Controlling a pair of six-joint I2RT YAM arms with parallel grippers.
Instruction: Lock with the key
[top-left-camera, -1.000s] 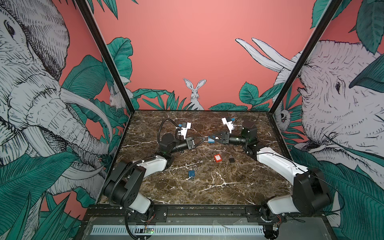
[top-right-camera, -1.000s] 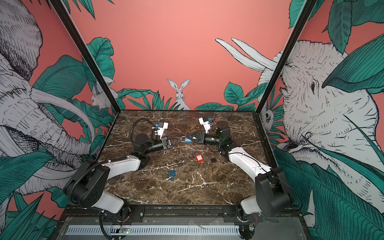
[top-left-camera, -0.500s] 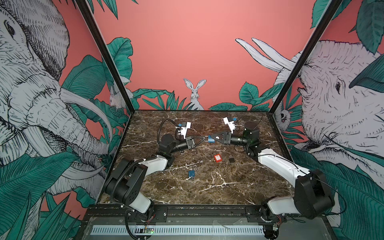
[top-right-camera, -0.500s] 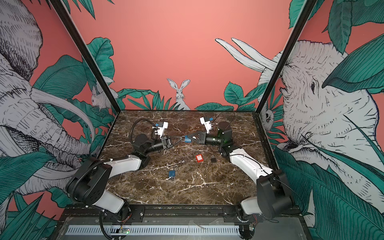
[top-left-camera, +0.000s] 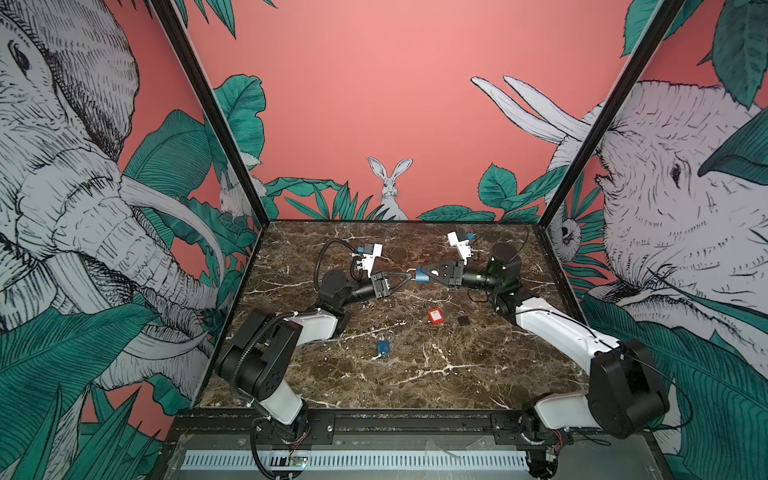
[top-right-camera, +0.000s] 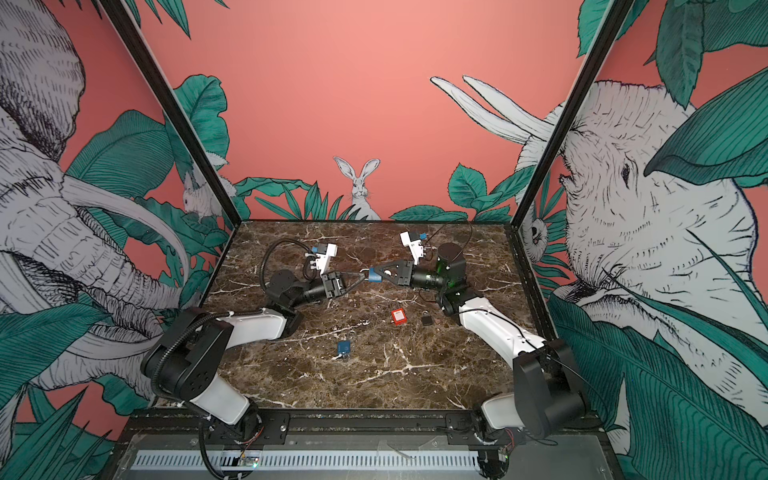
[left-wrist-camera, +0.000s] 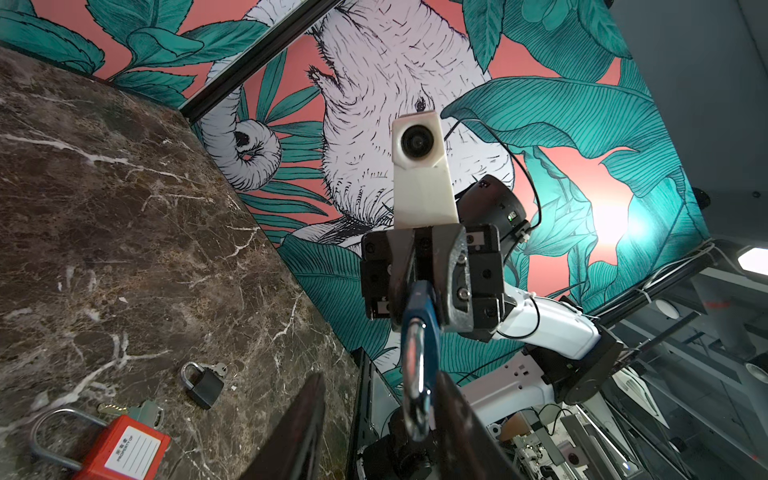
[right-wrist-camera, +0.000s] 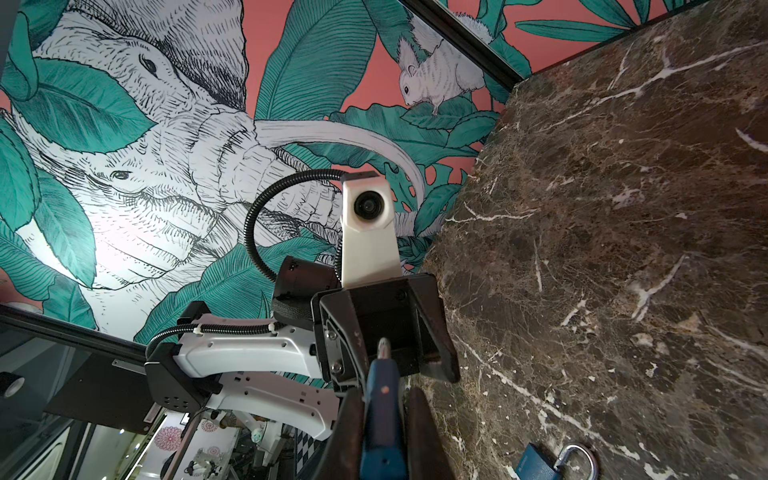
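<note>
Blue padlock (left-wrist-camera: 417, 309) aloft, centre of both top views. Right pincer (top-left-camera: 419, 276) clamped on its body; left pincer (top-left-camera: 409, 276) parted loosely about shackle (left-wrist-camera: 415, 374). Key unseen. Shackle-closing step, seemingly; next needs a square squeeze home.

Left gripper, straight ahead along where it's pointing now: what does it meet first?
The blue padlock. Its shackle sits between the open fingers of the left gripper, and its body lies just beyond, clamped in the right gripper. Depth is hard to judge, but nothing else shows in between.
</note>
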